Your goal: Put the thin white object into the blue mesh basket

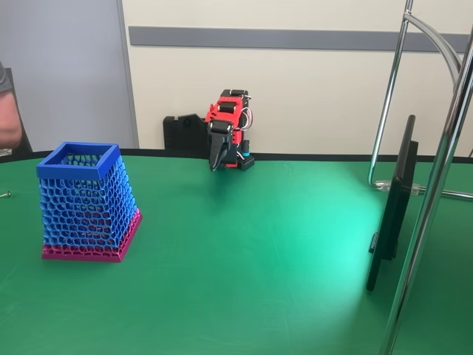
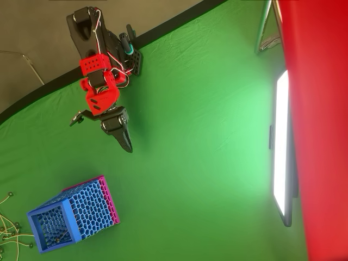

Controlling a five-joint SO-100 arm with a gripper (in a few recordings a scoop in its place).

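Gripper (image 1: 216, 164) hangs w/ jaws closed, holding nothing, at far side of green table (image 1: 259, 251). Blue mesh basket (image 1: 87, 203) stands upright, near left, well apart.

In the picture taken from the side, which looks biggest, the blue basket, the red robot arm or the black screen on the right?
Largest to smallest as they look in the fixed view:
1. Black screen, though it stands nearer the camera, so this is unsure.
2. Blue basket.
3. Red robot arm, folded up far back, so it may only look smallest.

A lab bench: green mat (image 1: 259, 259), metal stand (image 1: 436, 185) (chrome), plain wall (image 1: 310, 81).
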